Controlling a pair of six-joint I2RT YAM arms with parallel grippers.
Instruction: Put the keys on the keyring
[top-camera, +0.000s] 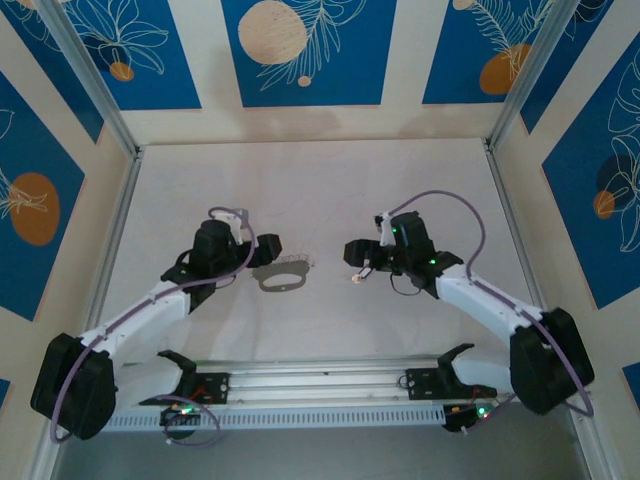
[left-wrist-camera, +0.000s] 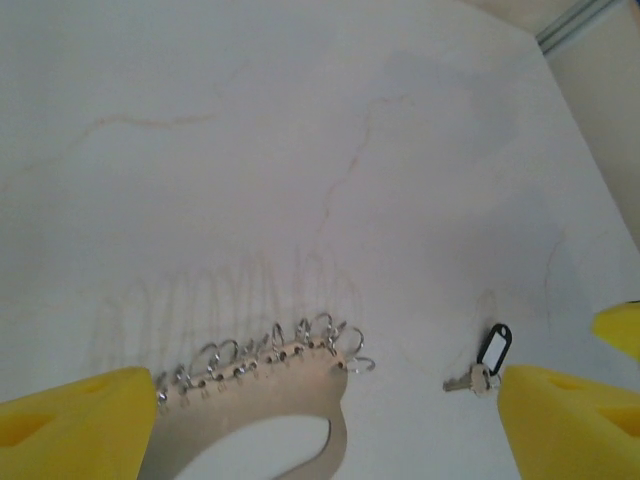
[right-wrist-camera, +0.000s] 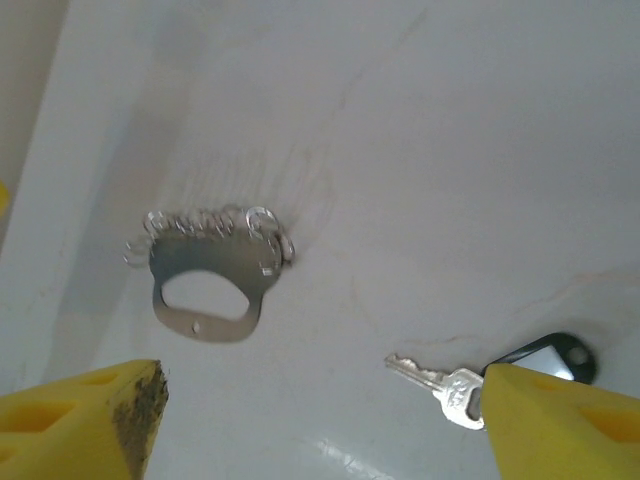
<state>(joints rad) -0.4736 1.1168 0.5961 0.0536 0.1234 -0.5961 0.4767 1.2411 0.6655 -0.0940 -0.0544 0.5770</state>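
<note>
We see both grippers spread wide, holding nothing. The left gripper (left-wrist-camera: 325, 395) straddles the keyring (left-wrist-camera: 262, 398) on the table (top-camera: 330, 190), its near end cut off. The right gripper (right-wrist-camera: 322, 380) flanks the keys (right-wrist-camera: 450, 388) (tag partly hidden behind one finger (right-wrist-camera: 570, 430)).

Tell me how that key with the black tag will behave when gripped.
The key lies flat and thin on the table, so it probably slides rather than lifts. Its black tag looks loosely linked and would likely dangle.
</note>
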